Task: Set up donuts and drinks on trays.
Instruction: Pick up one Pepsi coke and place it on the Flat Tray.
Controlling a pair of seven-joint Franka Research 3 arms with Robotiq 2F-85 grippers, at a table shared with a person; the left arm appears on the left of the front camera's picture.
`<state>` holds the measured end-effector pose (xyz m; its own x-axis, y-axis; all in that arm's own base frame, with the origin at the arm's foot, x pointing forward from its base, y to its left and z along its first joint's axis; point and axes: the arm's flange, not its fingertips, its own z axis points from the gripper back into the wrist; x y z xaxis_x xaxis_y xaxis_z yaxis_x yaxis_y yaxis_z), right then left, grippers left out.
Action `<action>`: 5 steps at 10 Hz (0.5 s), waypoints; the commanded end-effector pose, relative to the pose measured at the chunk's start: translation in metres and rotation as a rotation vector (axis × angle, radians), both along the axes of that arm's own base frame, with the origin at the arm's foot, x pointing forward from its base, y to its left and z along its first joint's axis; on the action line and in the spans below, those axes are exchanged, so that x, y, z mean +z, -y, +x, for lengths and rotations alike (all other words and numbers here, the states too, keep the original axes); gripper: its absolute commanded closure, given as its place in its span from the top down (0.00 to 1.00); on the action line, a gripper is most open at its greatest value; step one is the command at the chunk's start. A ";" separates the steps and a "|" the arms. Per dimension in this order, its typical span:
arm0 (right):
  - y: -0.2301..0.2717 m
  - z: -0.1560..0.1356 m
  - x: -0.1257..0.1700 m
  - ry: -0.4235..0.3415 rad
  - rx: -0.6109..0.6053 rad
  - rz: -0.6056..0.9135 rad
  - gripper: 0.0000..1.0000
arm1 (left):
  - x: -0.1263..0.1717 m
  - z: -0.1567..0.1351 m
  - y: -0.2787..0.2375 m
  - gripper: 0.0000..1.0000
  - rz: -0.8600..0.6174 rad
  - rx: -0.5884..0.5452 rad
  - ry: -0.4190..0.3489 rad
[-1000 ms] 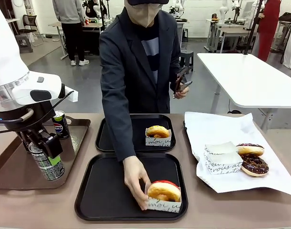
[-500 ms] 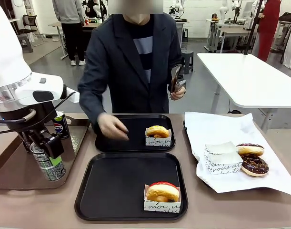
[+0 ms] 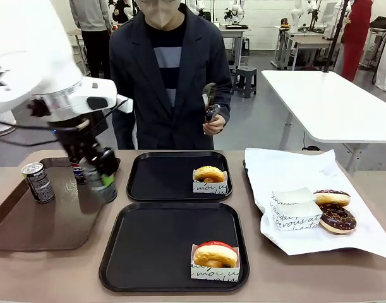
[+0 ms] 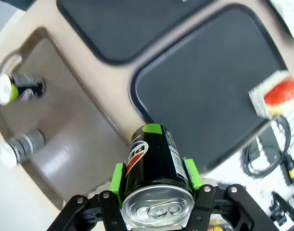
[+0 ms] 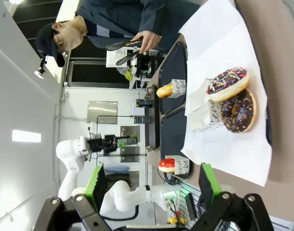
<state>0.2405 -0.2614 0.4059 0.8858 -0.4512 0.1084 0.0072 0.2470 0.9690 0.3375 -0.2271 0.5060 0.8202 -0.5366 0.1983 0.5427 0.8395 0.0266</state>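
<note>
While left gripper (image 4: 155, 174) clamps Pepsi can (image 4: 151, 147), right gripper (image 5: 151, 179) gapes.

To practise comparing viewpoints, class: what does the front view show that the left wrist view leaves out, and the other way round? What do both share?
Front view adds: the person holding tongs, the glazed donut on the far tray, and two chocolate donuts.
Left wrist view adds: the held can seen from its silver top, clamped between the left gripper and its green pads.
Both share: that can, the near tray with the red-iced donut, and the brown tray with two standing cans.
</note>
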 end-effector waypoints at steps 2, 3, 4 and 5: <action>0.000 0.002 0.000 0.029 -0.008 0.016 1.00 | -0.025 0.078 0.033 0.59 -0.005 0.093 0.023; 0.000 0.002 0.000 0.029 -0.008 0.016 1.00 | -0.036 0.096 0.043 0.59 0.004 0.103 0.045; 0.000 0.002 0.000 0.029 -0.008 0.016 1.00 | -0.045 0.111 0.052 0.59 0.010 0.117 0.029; 0.000 0.002 0.000 0.029 -0.008 0.016 1.00 | -0.058 0.125 0.061 0.59 0.045 0.134 0.019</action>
<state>0.2405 -0.2613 0.4061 0.8860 -0.4508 0.1087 0.0068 0.2470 0.9690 0.4507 -0.2734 0.4439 0.8686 -0.4513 0.2045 0.4553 0.8898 0.0303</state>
